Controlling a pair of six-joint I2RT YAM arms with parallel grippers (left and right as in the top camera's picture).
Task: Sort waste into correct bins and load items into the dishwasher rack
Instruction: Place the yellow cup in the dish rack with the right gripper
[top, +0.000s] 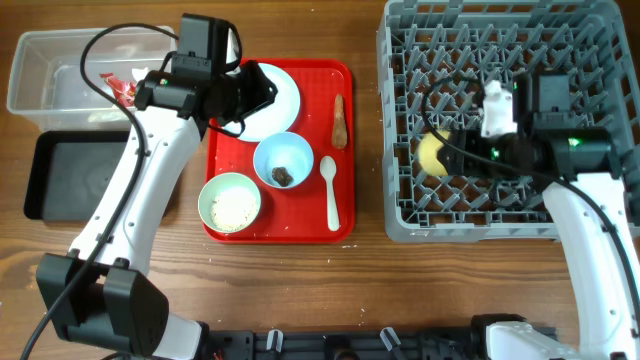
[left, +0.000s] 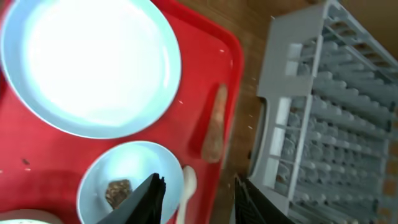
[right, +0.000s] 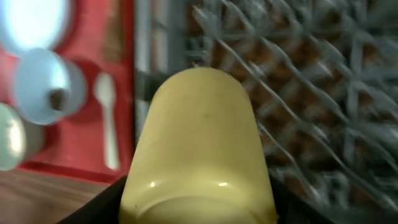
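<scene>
The right gripper (top: 450, 152) is clamped around the small yellow cup (right: 199, 155), which is held on its side over the left part of the dishwasher rack (top: 580, 60). The left gripper (left: 199, 199) is spread open and empty above the red tray (left: 205, 56), near the light blue plate (left: 87, 62).

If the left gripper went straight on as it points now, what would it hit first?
Probably the white plastic spoon on the flat red tray: its bowl end shows just ahead of the open left gripper, between the fingers. Depth is unclear.

Glossy yellow cup (right: 198, 149), grey plastic rack (top: 500, 215), wooden table (top: 300, 285)
</scene>
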